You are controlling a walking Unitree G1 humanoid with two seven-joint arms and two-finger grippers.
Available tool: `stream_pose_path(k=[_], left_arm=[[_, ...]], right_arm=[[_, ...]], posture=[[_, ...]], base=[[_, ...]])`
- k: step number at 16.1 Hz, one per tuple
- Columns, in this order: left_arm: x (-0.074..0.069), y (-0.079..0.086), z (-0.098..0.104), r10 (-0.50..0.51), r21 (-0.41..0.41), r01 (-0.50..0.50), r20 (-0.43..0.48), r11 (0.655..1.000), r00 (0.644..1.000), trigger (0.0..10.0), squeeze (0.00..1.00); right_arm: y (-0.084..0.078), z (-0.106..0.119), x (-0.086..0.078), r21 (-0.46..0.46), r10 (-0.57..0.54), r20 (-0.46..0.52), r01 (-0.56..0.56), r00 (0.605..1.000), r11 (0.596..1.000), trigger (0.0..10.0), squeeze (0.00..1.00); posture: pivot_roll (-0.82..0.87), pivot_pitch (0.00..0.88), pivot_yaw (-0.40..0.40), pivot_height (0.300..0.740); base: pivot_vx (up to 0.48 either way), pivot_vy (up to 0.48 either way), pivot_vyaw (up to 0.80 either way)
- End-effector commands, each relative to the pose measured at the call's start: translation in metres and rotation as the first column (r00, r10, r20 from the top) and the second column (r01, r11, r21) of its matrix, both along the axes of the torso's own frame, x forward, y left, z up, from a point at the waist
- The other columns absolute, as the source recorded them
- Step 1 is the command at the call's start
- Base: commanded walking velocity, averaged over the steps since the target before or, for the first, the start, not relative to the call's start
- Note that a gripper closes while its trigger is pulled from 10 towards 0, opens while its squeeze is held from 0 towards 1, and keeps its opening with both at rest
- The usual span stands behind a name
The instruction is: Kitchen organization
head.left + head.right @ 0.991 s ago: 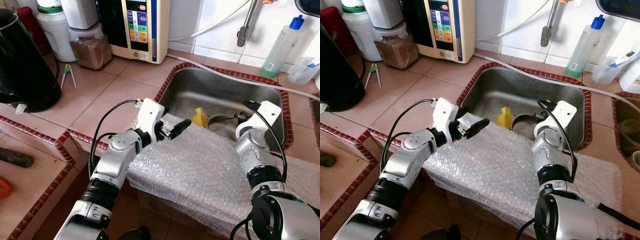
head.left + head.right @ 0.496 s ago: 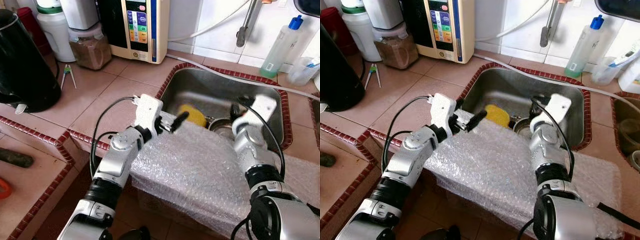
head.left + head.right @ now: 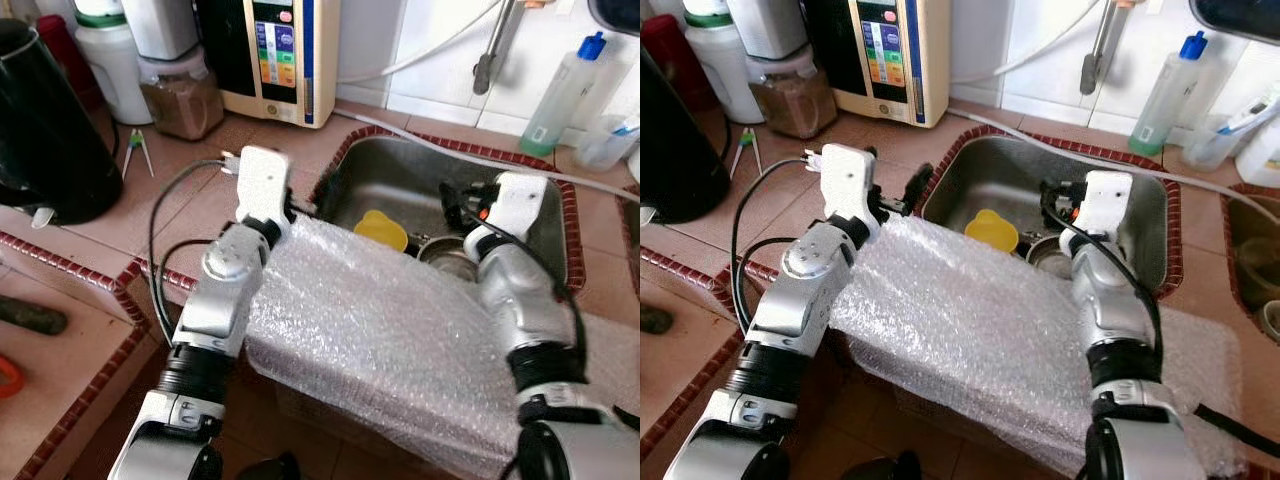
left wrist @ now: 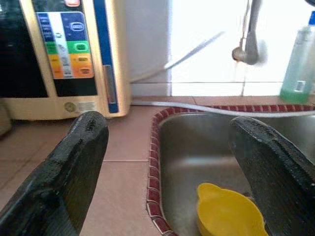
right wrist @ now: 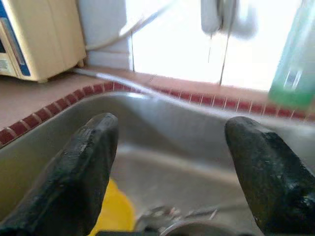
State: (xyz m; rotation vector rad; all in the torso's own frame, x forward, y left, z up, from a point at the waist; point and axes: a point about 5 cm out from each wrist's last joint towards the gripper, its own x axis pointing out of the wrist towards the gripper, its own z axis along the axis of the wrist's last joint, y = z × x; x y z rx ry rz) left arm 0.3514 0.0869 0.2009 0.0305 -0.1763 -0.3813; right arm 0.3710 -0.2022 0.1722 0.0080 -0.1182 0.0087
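Yellow cup [image 3: 381, 229] lies in sink [image 3: 430, 165]; left gripper [image 4: 170, 167] and right gripper [image 5: 170, 172], fingers spread, rising and pointing level.

Both eye views look down from the head at the sink [image 3: 540, 200]; each wrist view faces it closely, sharing the yellow cup [image 4: 227, 214].
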Motion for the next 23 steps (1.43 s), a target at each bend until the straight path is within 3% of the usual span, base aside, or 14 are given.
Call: stream_pose_path(k=[1, 3, 6, 9, 12, 13, 16, 20, 21, 23], left_arm=[[-0.005, 0.007, -0.004, 0.015, 0.037, -0.015, -0.004, 0.999, 1.0, 10.0, 0.0], [-0.009, 0.016, -0.009, 0.017, 0.049, -0.016, -0.014, 0.999, 1.0, 10.0, 0.0], [-0.021, 0.032, -0.019, 0.109, 0.071, -0.104, -0.073, 0.992, 0.991, 10.0, 0.0], [-0.043, 0.038, -0.023, 0.061, -0.017, -0.062, -0.045, 0.998, 0.997, 10.0, 0.0], [-0.059, 0.039, -0.028, 0.113, 0.016, -0.113, -0.032, 0.993, 0.993, 10.0, 0.0], [-0.064, 0.04, -0.031, 0.123, 0.009, -0.123, -0.047, 0.992, 0.991, 10.0, 0.0], [-0.07, 0.044, -0.032, 0.172, -0.027, -0.174, -0.065, 0.984, 0.983, 10.0, 0.0], [-0.071, 0.049, -0.037, 0.193, -0.019, -0.196, -0.105, 0.98, 0.976, 10.0, 0.0], [-0.07, 0.048, -0.038, 0.188, -0.021, -0.191, -0.114, 0.981, 0.976, 10.0, 0.0], [-0.068, 0.046, -0.039, 0.194, -0.024, -0.199, -0.135, 0.98, 0.972, 10.0, 0.0]], right_arm=[[-0.003, 0.013, -0.002, -0.101, 0.02, 0.04, -0.016, 0.999, 0.995, 10.0, 1.0], [-0.007, 0.019, -0.006, -0.167, 0.029, 0.071, -0.017, 0.997, 0.986, 10.0, 1.0], [-0.016, 0.02, -0.016, -0.207, 0.011, 0.08, 0.006, 0.997, 0.978, 10.0, 1.0], [-0.005, 0.019, -0.036, -0.161, 0.059, 0.11, -0.04, 0.992, 0.986, 10.0, 1.0], [-0.001, 0.01, -0.058, -0.103, 0.002, 0.12, 0.011, 0.993, 0.995, 10.0, 1.0], [-0.005, 0.008, -0.064, -0.063, -0.063, 0.112, 0.07, 0.992, 0.996, 10.0, 1.0], [-0.013, 0.007, -0.072, -0.025, -0.134, 0.111, 0.138, 0.985, 0.99, 10.0, 1.0], [-0.004, 0.006, -0.075, -0.035, -0.106, 0.078, 0.109, 0.991, 0.993, 10.0, 1.0], [-0.003, 0.005, -0.074, -0.036, -0.105, 0.074, 0.108, 0.992, 0.994, 10.0, 0.84], [-0.001, 0.005, -0.074, -0.029, -0.101, 0.062, 0.103, 0.993, 0.994, 10.0, 0.83]], posture=[[-0.06, 0.07, 0.047, 0.74], [-0.06, 0.068, 0.052, 0.74], [-0.04, 0.058, 0.063, 0.74], [-0.04, 0.051, 0.059, 0.74], [-0.05, 0.053, 0.057, 0.74], [-0.05, 0.056, 0.055, 0.74], [-0.05, 0.061, 0.067, 0.74], [-0.05, 0.067, 0.062, 0.74], [-0.05, 0.07, 0.057, 0.74], [-0.05, 0.073, 0.051, 0.74]], base=[[0.0, 0.0, 0.0], [0.0, 0.0, 0.0], [0.0, 0.0, 0.0], [0.0, 0.0, 0.0], [0.0, 0.0, 0.0], [0.0, 0.0, 0.0], [0.0, 0.0, 0.0], [0.0, 0.0, -0.15], [0.0, 0.0, -0.8], [0.0, 0.0, -0.8]])
